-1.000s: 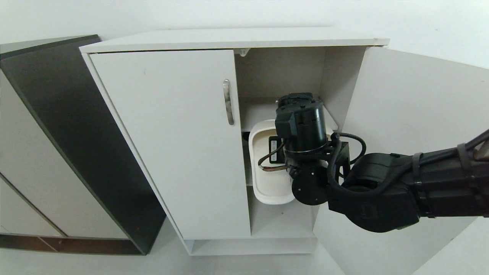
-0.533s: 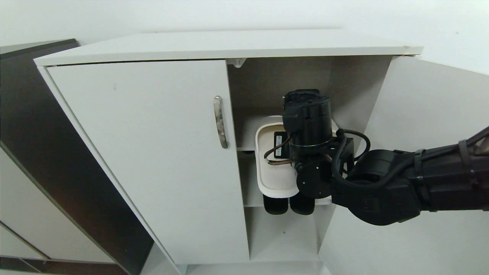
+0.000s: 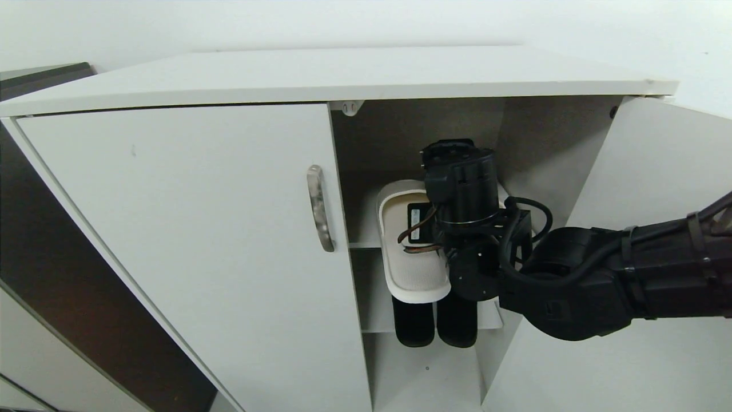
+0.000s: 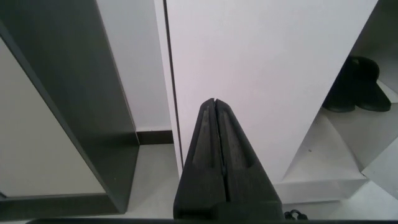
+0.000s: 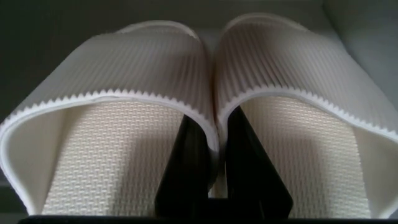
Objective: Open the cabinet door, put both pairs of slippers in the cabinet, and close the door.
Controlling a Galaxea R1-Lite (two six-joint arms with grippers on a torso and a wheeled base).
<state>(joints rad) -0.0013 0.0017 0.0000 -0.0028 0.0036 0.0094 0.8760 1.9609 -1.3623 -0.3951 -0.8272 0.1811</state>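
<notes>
The white cabinet [image 3: 343, 71] has its right door [image 3: 646, 189] swung open and its left door [image 3: 189, 240] closed. My right gripper [image 5: 217, 171] is shut on the inner straps of a pair of white slippers [image 5: 124, 149], pinching both together. The white slippers [image 3: 409, 269] hang partly over the upper shelf [image 3: 366, 229], heels sticking out of the cabinet. A pair of black slippers [image 3: 434, 323] lies on the shelf below, also seen as black slippers [image 4: 357, 93] from the left wrist. My left gripper [image 4: 214, 106] is shut and empty, low in front of the closed left door.
A metal handle [image 3: 319, 209] sits on the left door's inner edge. A dark grey panel [image 3: 68, 240] stands left of the cabinet. The open right door stands close beside my right arm. The bottom compartment [image 3: 423, 372] holds nothing.
The head camera has moved closer to the cabinet, so the whole picture shifted. The black slippers came into view under the white pair. My right gripper keeps its hold.
</notes>
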